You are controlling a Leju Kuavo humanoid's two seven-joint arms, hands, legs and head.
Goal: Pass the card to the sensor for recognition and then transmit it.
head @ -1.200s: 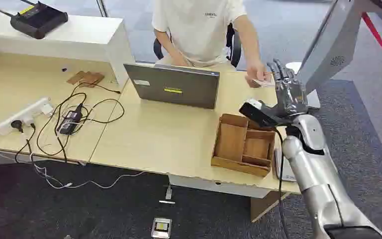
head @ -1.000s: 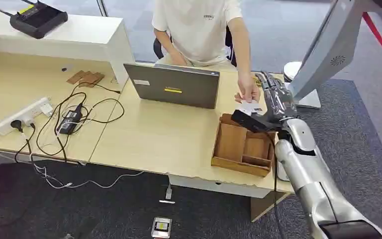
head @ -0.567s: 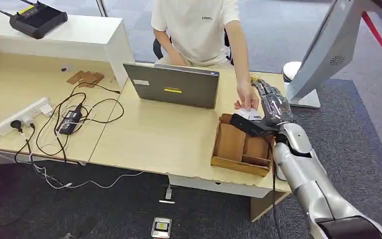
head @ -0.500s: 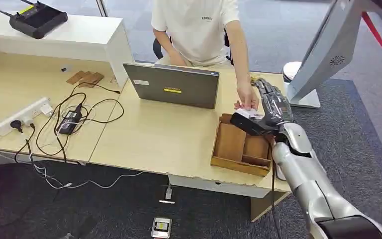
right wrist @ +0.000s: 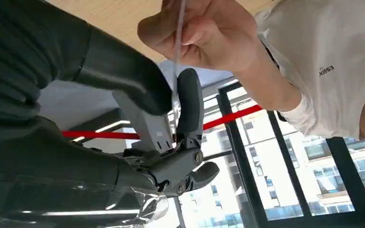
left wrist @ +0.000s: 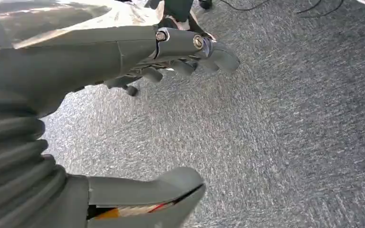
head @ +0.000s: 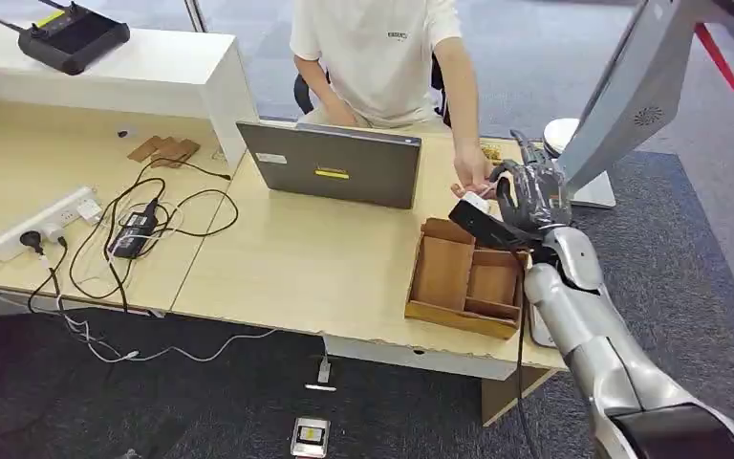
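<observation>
In the head view a small white card [head: 478, 203] sits above the far edge of the wooden tray [head: 442, 273]. My right hand [head: 532, 194] has its fingers curled around it. The right wrist view shows the card [right wrist: 176, 42] edge-on, pinched between my right hand's [right wrist: 138, 90] thumb and a dark finger. A person's hand [right wrist: 209, 33] grips the card's other end. The person [head: 382, 48] sits behind the desk. A grey tilted panel on a stand [head: 631, 86] rises just right of my hand. My left hand [left wrist: 123, 61] hangs over grey carpet, fingers apart, holding nothing.
A grey laptop [head: 334, 164] stands open left of the tray. A power strip [head: 46, 222] and black cables [head: 134, 229] lie on the desk's left part. A white raised counter [head: 134, 67] carries a black device [head: 75, 33]. A round white object stands behind my hand.
My right hand's fingers were stretched out under the card. They have curled in and pinch it, and the hand has sunk slightly. The person's hand has stayed on the card.
</observation>
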